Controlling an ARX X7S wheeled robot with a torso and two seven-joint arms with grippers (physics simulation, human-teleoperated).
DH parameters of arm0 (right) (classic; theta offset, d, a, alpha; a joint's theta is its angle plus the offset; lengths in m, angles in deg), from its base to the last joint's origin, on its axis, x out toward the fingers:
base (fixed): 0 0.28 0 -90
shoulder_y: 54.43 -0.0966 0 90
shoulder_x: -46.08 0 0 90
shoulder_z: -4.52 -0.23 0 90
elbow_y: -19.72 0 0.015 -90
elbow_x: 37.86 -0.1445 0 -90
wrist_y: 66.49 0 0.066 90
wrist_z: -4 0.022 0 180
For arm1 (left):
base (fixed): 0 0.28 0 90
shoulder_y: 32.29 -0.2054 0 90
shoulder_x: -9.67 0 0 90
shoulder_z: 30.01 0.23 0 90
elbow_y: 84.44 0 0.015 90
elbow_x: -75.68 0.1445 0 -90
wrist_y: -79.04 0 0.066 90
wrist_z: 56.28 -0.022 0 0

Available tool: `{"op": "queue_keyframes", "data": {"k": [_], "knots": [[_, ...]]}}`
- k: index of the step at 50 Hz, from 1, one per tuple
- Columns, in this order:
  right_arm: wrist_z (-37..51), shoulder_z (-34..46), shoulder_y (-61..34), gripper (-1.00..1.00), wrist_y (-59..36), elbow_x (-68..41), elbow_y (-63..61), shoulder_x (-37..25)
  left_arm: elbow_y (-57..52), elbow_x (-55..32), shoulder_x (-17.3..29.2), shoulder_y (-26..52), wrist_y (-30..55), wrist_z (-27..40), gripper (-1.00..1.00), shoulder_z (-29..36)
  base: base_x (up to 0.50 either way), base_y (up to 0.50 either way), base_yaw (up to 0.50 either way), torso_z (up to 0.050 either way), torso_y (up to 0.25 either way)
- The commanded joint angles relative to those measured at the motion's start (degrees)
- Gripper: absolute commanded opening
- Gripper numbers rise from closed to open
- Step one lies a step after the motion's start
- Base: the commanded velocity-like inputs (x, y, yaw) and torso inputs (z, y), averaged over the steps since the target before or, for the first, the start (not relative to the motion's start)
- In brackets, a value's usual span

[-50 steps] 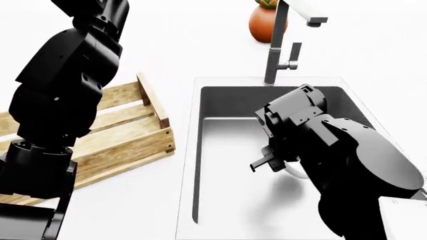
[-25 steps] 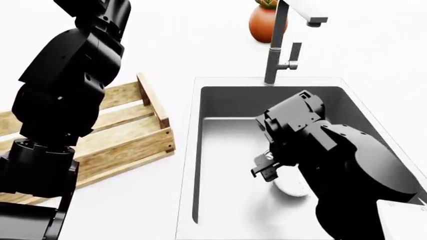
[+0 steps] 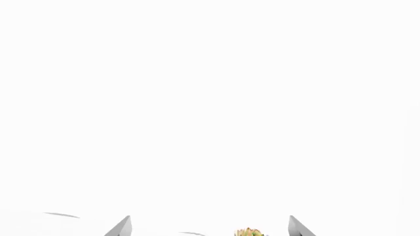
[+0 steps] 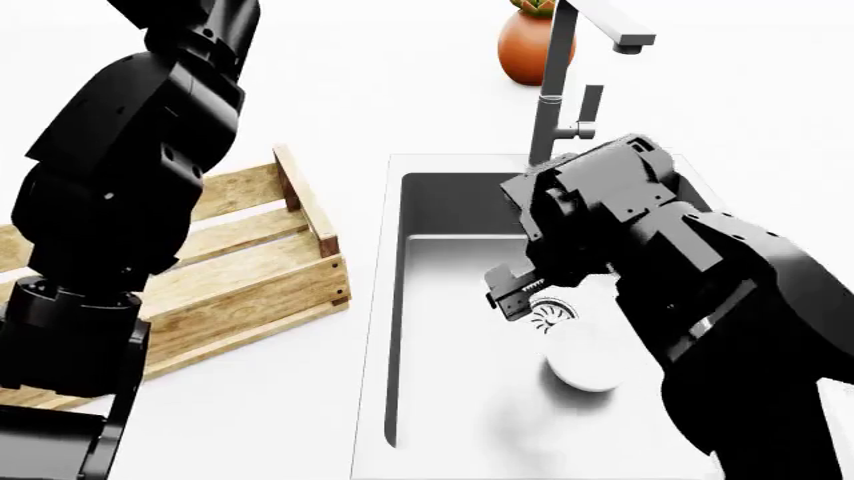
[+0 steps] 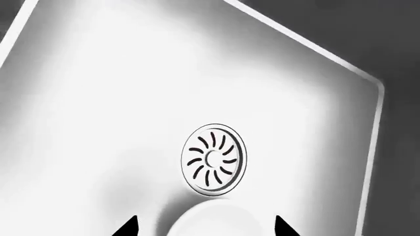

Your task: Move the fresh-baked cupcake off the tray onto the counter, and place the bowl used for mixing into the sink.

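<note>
- Head view showing the bowl [image 4: 587, 362] lying on the floor of the sink [image 4: 441, 330], just beside the round drain [image 4: 550, 312], free of any grip; sink step judged done.
- Hovering above drain and bowl: right gripper [image 4: 509, 291], empty, jaws apart, fingers not touching the bowl. Probably held there because the bowl is already set down.
- Right wrist view looking straight down: two dark fingertips [image 5: 129, 227] spread wide, white rim of the bowl [image 5: 210, 219] sitting between them at the picture's edge, drain [image 5: 213, 160] just beyond.
- Standing at the back rim of the basin: tall faucet [image 4: 561, 80], close behind the right arm; likely the main thing to avoid when lifting out.
- Sitting behind the faucet on the counter [image 4: 267, 410]: orange-red plant pot [image 4: 531, 42], well apart from the work.
- Resting on the counter to the left of the sink: wooden tray [image 4: 247, 280], partly hidden by the raised left arm.
- Not appearing in any view: the cupcake; possibly hidden behind the left arm, so cannot tell its place or whether that step is finished.
- Left wrist view showing mostly blank white, two grey fingertips [image 3: 121, 227] set wide apart, nothing between them but distant green leaves [image 3: 249, 232]; left gripper [image 3: 210, 228] open-handed, holding nothing.
</note>
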Motion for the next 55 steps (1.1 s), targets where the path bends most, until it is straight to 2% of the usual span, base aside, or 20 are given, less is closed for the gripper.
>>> {"op": "queue_keyframes", "data": {"k": [1,9,16,20,24,25,31,34,35,36,37,39,40,42,43,44,45,48,52,55], "knots": [[19.3,-10.0,-1.3,1.00,-3.3,-8.6,-18.9,-9.3,-7.9,-2.0,4.7,-1.4,8.1,1.6,1.00,3.0,0.00,0.00,0.00,0.000,0.000],[37.9,-20.0,1.7,1.00,-8.8,-20.1,-38.7,-18.1,-23.9,-5.9,13.2,-3.1,18.6,1.4,1.00,7.5,0.00,0.00,0.00,0.000,0.000],[60.1,-28.6,3.9,1.00,-12.3,-41.1,-53.7,-24.0,-37.7,-12.0,20.0,0.3,26.1,3.8,1.00,6.8,0.00,0.00,0.00,0.000,0.000],[74.3,-27.0,2.6,1.00,-10.1,-58.5,-63.7,-28.0,-46.2,-19.3,24.8,1.8,31.4,6.0,1.00,5.8,0.00,0.00,0.00,0.000,0.000],[82.8,-22.3,-0.1,1.00,-6.9,-72.8,-78.1,-32.1,-53.3,-35.2,32.1,4.3,35.3,11.2,1.00,1.4,0.00,0.00,0.00,0.000,0.000],[83.6,-21.7,-0.3,1.00,-6.0,-73.7,-79.1,-32.5,-53.5,-35.6,32.8,3.8,35.0,12.3,1.00,1.0,0.00,0.00,0.00,0.000,0.000],[86.6,-18.0,-6.3,1.00,1.9,-81.4,-95.5,-40.3,-67.0,-50.1,51.4,1.8,34.8,8.0,1.00,-6.1,0.00,0.00,0.00,0.000,0.000],[87.0,-8.0,-20.1,1.00,16.3,-86.4,-109.7,-45.9,-77.0,-58.7,69.2,-3.5,26.0,4.0,1.00,-13.3,0.00,0.00,0.00,0.000,0.000],[87.0,-3.5,-26.4,1.00,21.4,-87.7,-114.8,-46.7,-77.1,-67.3,65.5,-8.1,34.6,8.7,1.00,-21.9,0.00,0.00,0.00,0.000,0.000],[87.0,0.6,-32.5,1.00,27.4,-89.2,-119.7,-47.8,-75.1,-75.9,57.2,-16.6,43.2,17.3,1.00,-30.5,0.00,0.00,0.00,0.000,0.000],[86.9,3.9,-34.7,1.00,30.0,-87.4,-121.9,-47.5,-72.9,-84.5,54.3,-20.6,51.7,23.1,1.00,-39.1,0.00,0.00,0.00,0.000,0.000],[87.0,-0.3,-36.7,1.00,27.5,-91.5,-123.3,-52.5,-70.1,-101.7,52.4,-30.8,68.9,38.2,1.00,-56.3,0.00,0.00,0.00,0.000,0.000],[87.0,-7.4,-37.8,1.00,23.7,-98.2,-123.3,-56.2,-68.2,-110.3,52.5,-39.4,70.6,39.0,1.00,-64.9,0.00,0.00,0.00,0.000,0.000],[87.0,-20.1,-45.8,1.00,16.9,-113.1,-123.3,-65.0,-61.5,-127.5,51.6,-56.6,73.7,25.3,1.00,-82.1,0.00,0.00,0.00,0.000,0.000],[86.7,-28.4,-45.8,1.00,13.4,-120.4,-123.3,-70.0,-57.8,-129.4,51.8,-65.2,73.9,19.9,1.00,-90.7,0.00,0.00,0.00,0.000,0.000],[78.1,-37.0,-45.7,1.00,5.3,-120.4,-123.3,-78.6,-50.8,-129.4,50.6,-73.8,76.3,13.5,1.00,-99.3,0.00,0.00,0.00,0.000,0.000],[72.8,-42.0,-45.1,1.00,5.2,-120.4,-123.3,-86.4,-48.1,-129.3,49.4,-82.4,76.3,10.9,1.00,-107.9,0.00,0.00,0.00,0.000,0.000],[73.6,-47.2,-44.1,1.00,5.4,-120.4,-123.3,-86.4,-41.8,-128.7,46.9,-108.2,76.3,7.7,1.00,-133.6,0.00,0.00,0.00,0.000,0.000],[71.9,-52.4,-43.9,1.00,5.3,-120.4,-123.3,-86.4,-32.4,-127.3,46.9,-111.3,75.0,6.1,1.00,-168.0,0.00,0.00,0.00,0.000,0.000],[68.5,-56.4,-43.6,1.00,5.8,-120.4,-123.3,-86.4,-30.3,-125.3,46.2,-111.3,65.2,2.8,1.00,-193.8,0.00,0.00,0.00,0.000,0.000]]}}
